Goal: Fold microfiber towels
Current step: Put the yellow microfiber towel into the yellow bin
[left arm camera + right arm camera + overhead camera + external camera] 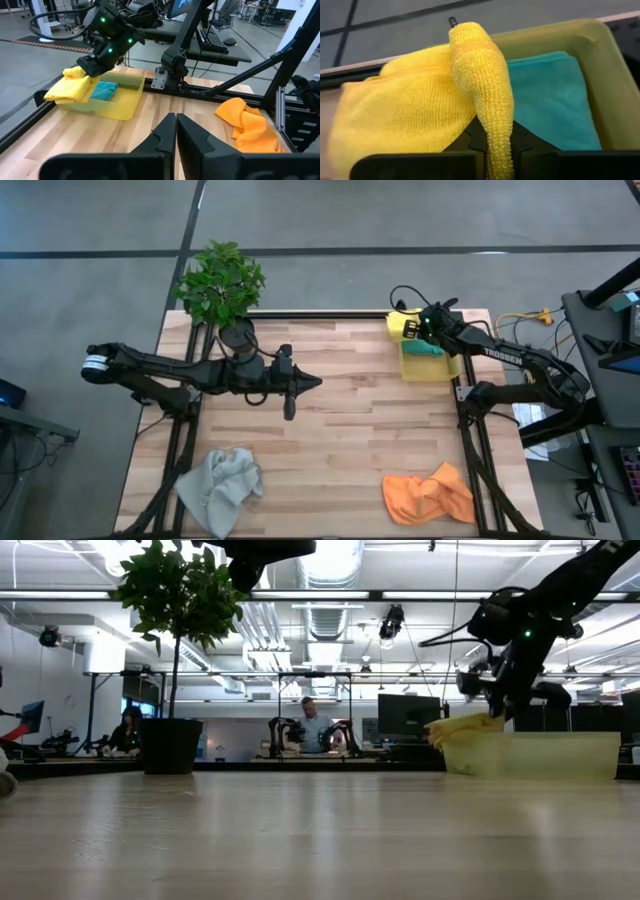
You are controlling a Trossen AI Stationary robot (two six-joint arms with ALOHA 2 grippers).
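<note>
Right hand (492, 142) pinching yellow towel (420, 105) fold; teal towel (550, 95) lying inside yellow bin (615, 80).

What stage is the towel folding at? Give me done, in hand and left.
Done: the teal towel lies folded in the yellow bin.
In hand: the right gripper, jaws shut on a pinched ridge of the yellow towel, holds it at the bin's edge.
Left: the orange towel and grey towel lie crumpled on the table. The left gripper hovers mid-table, shut and empty.
</note>
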